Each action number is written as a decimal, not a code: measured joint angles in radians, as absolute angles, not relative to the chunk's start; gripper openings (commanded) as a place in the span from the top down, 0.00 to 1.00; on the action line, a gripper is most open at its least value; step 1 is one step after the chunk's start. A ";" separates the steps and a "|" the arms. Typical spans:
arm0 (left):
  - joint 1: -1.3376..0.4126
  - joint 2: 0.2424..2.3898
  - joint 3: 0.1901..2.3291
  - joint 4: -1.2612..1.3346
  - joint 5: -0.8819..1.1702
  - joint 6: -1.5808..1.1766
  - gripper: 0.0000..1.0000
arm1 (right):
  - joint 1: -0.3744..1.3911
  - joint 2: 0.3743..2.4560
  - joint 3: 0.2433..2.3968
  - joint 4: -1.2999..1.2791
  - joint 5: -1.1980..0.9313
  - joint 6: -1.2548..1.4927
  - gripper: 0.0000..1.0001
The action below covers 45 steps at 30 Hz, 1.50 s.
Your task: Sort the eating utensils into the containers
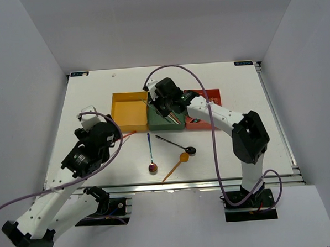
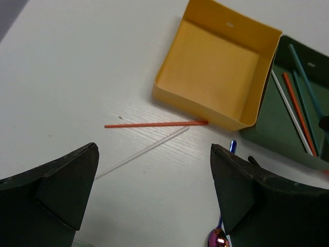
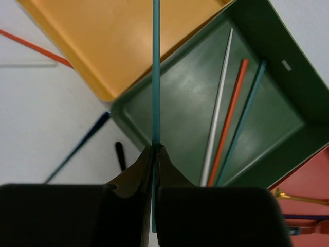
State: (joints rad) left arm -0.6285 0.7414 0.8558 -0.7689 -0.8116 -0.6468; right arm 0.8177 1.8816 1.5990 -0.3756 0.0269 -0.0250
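Altogether counted: three trays, two grippers, six chopsticks and three spoons are clearly made out.
Yellow tray (image 1: 130, 110): only its bare floor is shown.
Green tray (image 3: 187, 98): three chopsticks are laid inside, namely a white chopstick (image 3: 218, 103), an orange-red chopstick (image 3: 230, 116) and a teal chopstick (image 3: 245, 108).
Red tray (image 3: 308, 175): a gold utensil (image 3: 295, 197) is seen inside; the rest is cropped and cannot be told.
Right gripper (image 3: 154, 149): it is clamped on the held teal chopstick (image 3: 156, 72), which is carried over the green tray's corner.
Left gripper (image 2: 154, 164): the fingers are spread wide apart over the table (image 1: 86, 100), and nothing is held.
Loose on the table: a loose red chopstick (image 2: 154, 124) is set with its end against the yellow tray, with a loose white chopstick (image 2: 128, 160) just beside it. A purple spoon (image 1: 150, 152), a black spoon (image 1: 174, 143) and an orange spoon (image 1: 175, 166) are laid near the front.
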 measured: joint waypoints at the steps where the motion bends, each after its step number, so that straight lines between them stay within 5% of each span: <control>1: -0.628 0.764 0.860 -0.779 -0.797 -0.660 0.02 | 0.808 1.907 1.617 -0.394 0.014 -0.088 1.00; 6: -0.628 0.846 0.872 -0.808 -0.736 -0.719 0.02 | 0.751 2.006 1.676 -0.446 -0.031 -0.276 1.00; 8: -0.628 0.860 0.872 -0.815 -0.718 -0.735 0.02 | 0.724 2.028 1.686 -0.456 -0.042 -0.307 0.59; 11: -0.628 0.877 0.870 -0.817 -0.703 -0.761 0.02 | 0.685 2.050 1.706 -0.476 -0.042 -0.342 0.35; 16: -0.628 0.899 0.822 -0.801 -0.683 -0.776 0.02 | 0.667 2.042 1.707 -0.474 -0.033 -0.349 0.11; 22: -0.597 0.976 0.760 -0.705 -0.599 -0.698 0.02 | 0.679 1.898 1.642 -0.456 -0.064 -0.311 0.11; 31: -0.376 1.205 0.790 -0.532 -0.264 -0.377 0.09 | 0.682 1.375 1.205 -0.236 -0.192 -0.167 0.11; 45: -0.267 1.472 0.874 -0.524 0.058 -0.136 0.16 | 0.690 1.158 0.952 -0.131 -0.326 -0.069 0.11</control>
State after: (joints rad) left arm -0.2672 1.4715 0.8738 -0.5236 0.0582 -0.1356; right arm 0.6895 1.1580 0.9520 -0.1310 -0.3264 -0.0692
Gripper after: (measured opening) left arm 0.844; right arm 0.895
